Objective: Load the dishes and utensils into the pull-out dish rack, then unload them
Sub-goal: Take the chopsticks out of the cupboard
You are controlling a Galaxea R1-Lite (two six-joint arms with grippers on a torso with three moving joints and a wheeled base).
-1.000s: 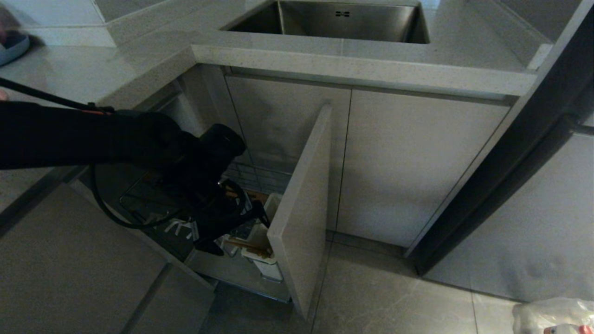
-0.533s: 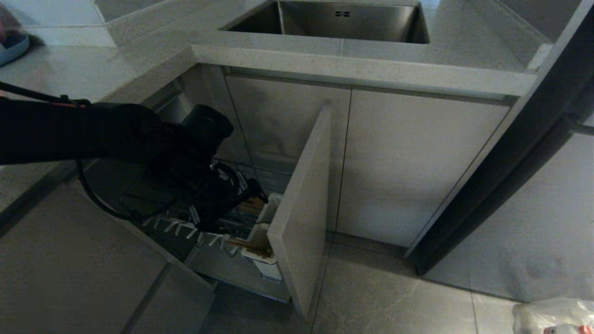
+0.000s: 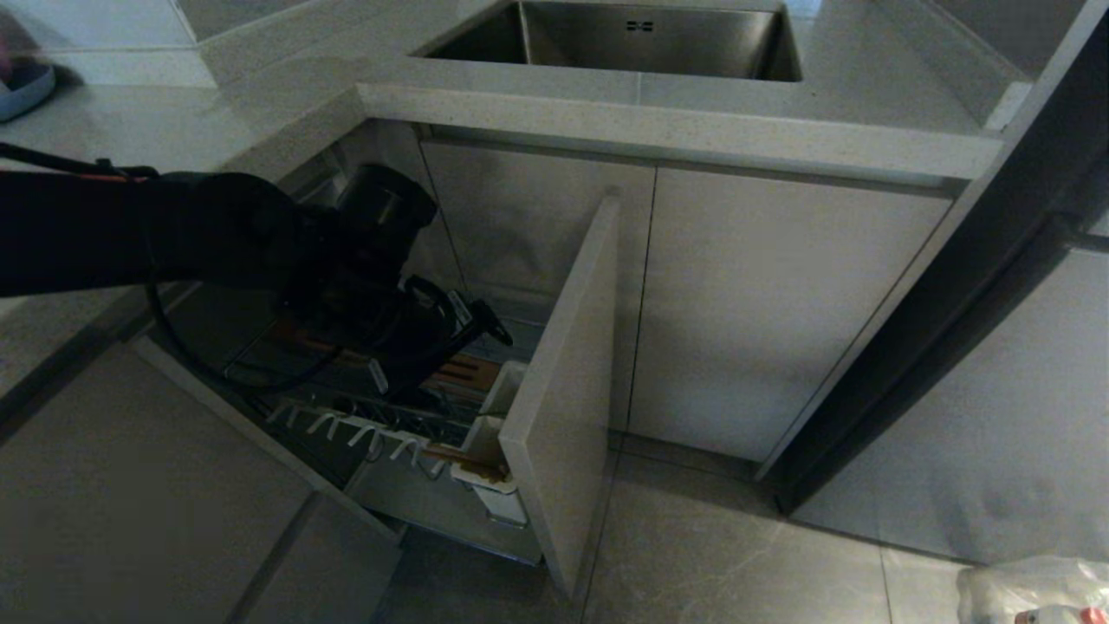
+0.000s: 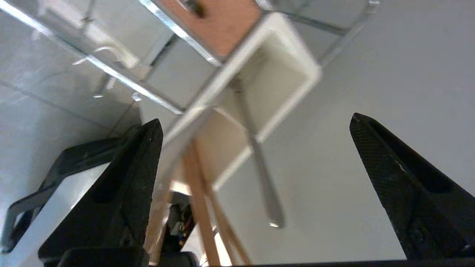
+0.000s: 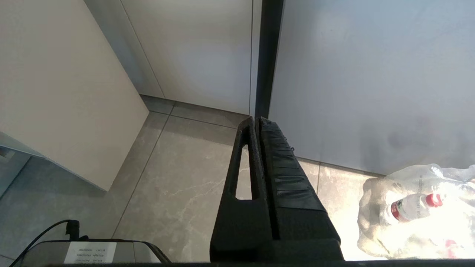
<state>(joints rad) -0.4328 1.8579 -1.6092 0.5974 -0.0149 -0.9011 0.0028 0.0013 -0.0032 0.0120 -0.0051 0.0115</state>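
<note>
The pull-out dish rack (image 3: 346,429) stands drawn out of the lower cabinet, with its white pegs, brown wooden strip (image 3: 463,373) and beige door front (image 3: 563,390) showing. Its white utensil cup (image 3: 489,468) holds the tan chopsticks (image 3: 450,455). In the left wrist view the chopsticks (image 4: 196,193) and the silver fork (image 4: 259,170) lean out of the cup (image 4: 289,63). My left gripper (image 3: 437,351) hangs open above the rack, its jaws (image 4: 255,119) wide apart and holding nothing. A blue-grey dish (image 3: 22,87) sits on the counter's far left, cut off by the frame. My right gripper (image 5: 256,119) is shut and parked over the floor.
The countertop edge (image 3: 676,130) and the sink (image 3: 624,39) are behind the rack. Closed cabinet doors (image 3: 762,303) lie to the right. A clear plastic bag with bottles (image 3: 1031,589) rests on the floor tiles at the near right.
My left gripper has risen and drawn back from the utensil cup, staying open. The white pegs and the wooden strip that it covered now show.
</note>
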